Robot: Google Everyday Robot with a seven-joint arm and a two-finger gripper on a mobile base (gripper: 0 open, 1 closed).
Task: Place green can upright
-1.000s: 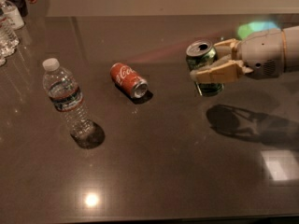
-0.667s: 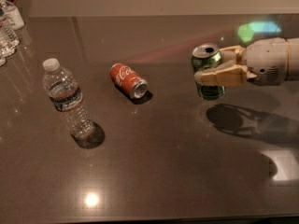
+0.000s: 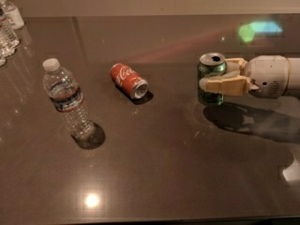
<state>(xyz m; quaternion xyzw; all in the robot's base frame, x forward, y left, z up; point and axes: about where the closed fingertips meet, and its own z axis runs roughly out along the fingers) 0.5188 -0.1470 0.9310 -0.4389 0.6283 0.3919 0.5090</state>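
The green can [image 3: 211, 74] stands upright on the dark table [image 3: 154, 172] at the right, its silver top facing up. My gripper [image 3: 216, 81] comes in from the right edge, and its pale fingers [image 3: 225, 85] are closed around the can's middle. The can's base appears to rest on the table surface.
A red Coca-Cola can [image 3: 129, 80] lies on its side in the middle of the table. A clear water bottle [image 3: 65, 97] stands upright at the left. More bottles [image 3: 8, 22] stand at the far left corner. The table's front edge runs along the bottom.
The can has gone from tilted to upright in my gripper and has come down onto the table. The gripper has moved slightly right and lower.
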